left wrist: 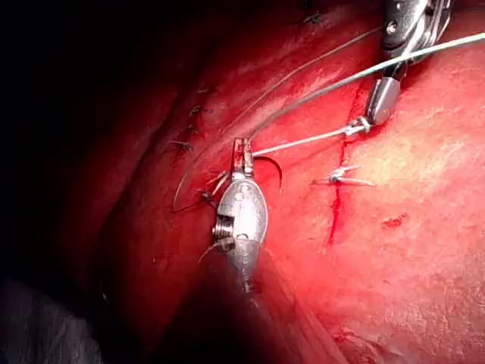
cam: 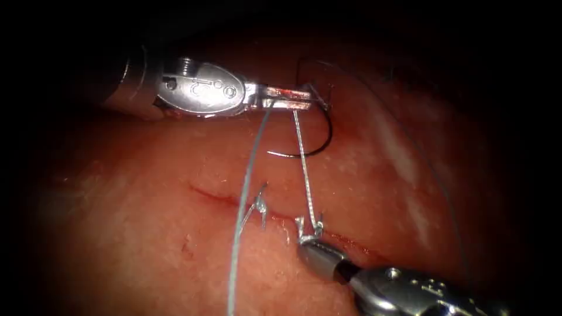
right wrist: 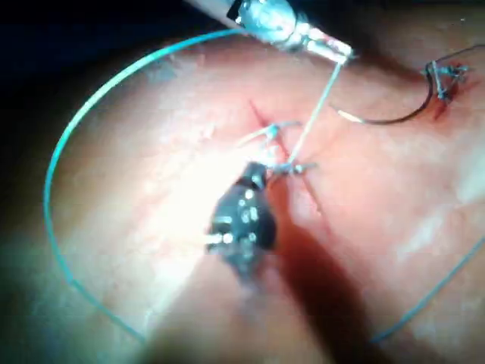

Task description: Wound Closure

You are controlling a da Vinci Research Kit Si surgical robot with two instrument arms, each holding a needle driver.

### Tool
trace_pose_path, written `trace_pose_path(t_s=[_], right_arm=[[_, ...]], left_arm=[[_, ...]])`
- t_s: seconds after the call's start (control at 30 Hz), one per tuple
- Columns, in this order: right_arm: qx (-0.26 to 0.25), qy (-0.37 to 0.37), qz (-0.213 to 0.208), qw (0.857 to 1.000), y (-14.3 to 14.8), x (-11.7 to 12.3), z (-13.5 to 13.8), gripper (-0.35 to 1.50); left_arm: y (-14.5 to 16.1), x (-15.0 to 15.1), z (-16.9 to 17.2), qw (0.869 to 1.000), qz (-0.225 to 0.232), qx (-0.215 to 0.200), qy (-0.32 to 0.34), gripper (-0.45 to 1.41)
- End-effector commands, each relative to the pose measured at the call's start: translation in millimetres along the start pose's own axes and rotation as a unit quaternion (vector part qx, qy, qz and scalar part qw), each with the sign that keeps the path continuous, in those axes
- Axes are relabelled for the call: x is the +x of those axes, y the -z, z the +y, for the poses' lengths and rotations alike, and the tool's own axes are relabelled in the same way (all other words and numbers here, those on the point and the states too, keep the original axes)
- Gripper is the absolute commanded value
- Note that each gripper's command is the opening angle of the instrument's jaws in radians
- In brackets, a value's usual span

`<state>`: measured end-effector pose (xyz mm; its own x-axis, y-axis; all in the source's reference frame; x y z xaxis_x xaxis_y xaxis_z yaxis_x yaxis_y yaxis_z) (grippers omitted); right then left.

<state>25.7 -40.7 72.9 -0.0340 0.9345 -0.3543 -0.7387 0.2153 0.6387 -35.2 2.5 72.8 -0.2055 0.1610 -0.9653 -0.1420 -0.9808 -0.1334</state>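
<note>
Endoscope view first, starting closest to us: the right tool (cam: 310, 243) comes up from the near side and its tip sits right at the cut (cam: 216, 196). Its two jaws are pinched together on the thread (cam: 305, 169) just where a knot (cam: 307, 231) sits on the cut. A little way along the cut toward the left there is an older stitch (cam: 260, 205) with short cut ends poking up (small and stiff, like whiskers).

From the knot, one tight piece of thread goes straight up, away from the cut, to the left tool (cam: 290, 98). That tool lies on the far side of the cut, and its jaws are closed on this thread. A second, looser piece of thread runs from the left tool down across the cut, left of the older stitch, and off toward us.

Back toward the cut, just below the left tool's tip, is the needle (cam: 319, 140). It is dark and curved. Neither tool holds it. It lies on the tissue (cam: 146, 246), and I cannot tell if its far end goes into the tissue or only rests there.

The right wrist view shows the right tool (right wrist: 265, 173) at the knot too, with the needle (right wrist: 394, 114) lying beyond it and thread (right wrist: 91, 106) looping in a big ring around the cut.
</note>
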Motion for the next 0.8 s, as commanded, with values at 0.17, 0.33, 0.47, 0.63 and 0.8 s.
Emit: trace_pose_path(t_s=[0.17,0.33,0.47,0.63,0.8], right_arm=[[0.002,0.001,-0.001,1.0,0.2,-0.7,-0.1,-0.35],[0.004,0.013,0.001,1.0,0.4,-0.6,0.5,-0.35],[0.033,0.058,0.0,0.998,0.5,-0.9,0.0,-0.35],[0.109,0.233,0.006,0.966,1.1,-1.6,-0.6,-0.35],[0.119,0.242,0.011,0.963,1.0,-1.6,-0.3,-0.35]], left_arm=[[-2.0,-1.1,-2.1,1.0,0.0,0.006,0.005,-0.45],[-3.3,-2.2,-3.1,1.0,-0.004,0.007,0.004,-0.45],[-4.3,-4.0,-3.9,1.0,-0.01,0.012,0.006,-0.45],[-5.5,-5.9,-5.4,1.0,-0.016,0.021,0.011,-0.45],[-6.1,-6.8,-6.1,0.999,-0.019,0.025,0.009,-0.45]])
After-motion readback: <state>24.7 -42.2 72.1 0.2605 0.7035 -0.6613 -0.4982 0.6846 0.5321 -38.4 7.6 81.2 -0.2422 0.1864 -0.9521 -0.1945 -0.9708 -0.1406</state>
